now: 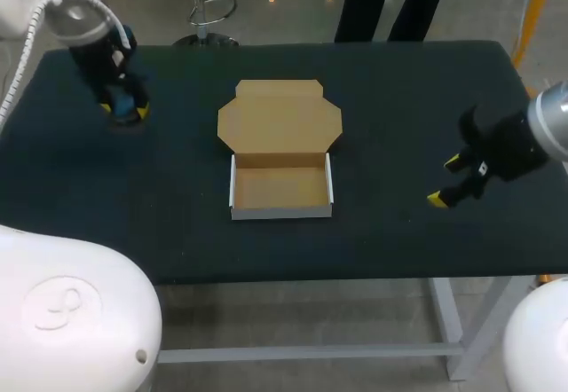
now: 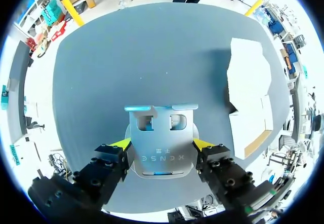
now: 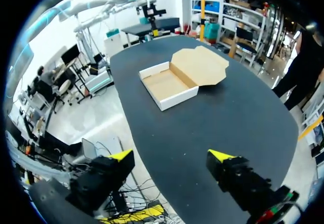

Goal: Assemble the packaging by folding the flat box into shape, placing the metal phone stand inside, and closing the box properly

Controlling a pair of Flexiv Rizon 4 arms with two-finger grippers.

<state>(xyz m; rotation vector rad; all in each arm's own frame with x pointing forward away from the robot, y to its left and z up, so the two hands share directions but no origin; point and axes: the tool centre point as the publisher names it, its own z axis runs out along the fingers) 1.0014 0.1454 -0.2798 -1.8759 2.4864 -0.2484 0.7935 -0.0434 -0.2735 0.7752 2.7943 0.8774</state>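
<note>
The box [image 1: 281,212] stood folded, lid open, at centre. At upper left the left gripper [image 1: 124,108] pinched the stand [image 2: 161,148]. The right gripper [image 1: 445,180], mid-right, hung spread and empty. Placing seemed in hand: next, carry the stand above the box.

Box [image 1: 280,188] at centre of table [image 1: 399,82], lid [image 1: 280,117] flat behind it; phone stand [image 2: 161,133] clasped in left gripper [image 2: 162,144], far left; right gripper [image 1: 445,180] right of box.

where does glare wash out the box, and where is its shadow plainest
Left wrist view: the box is blown out to plain white, folds barely readable, with a dark shadow on the table beside it; the metal stand held in the left tool keeps its surface detail. Head view and right wrist view: no glare, the box's brown inside reads clearly.
</note>
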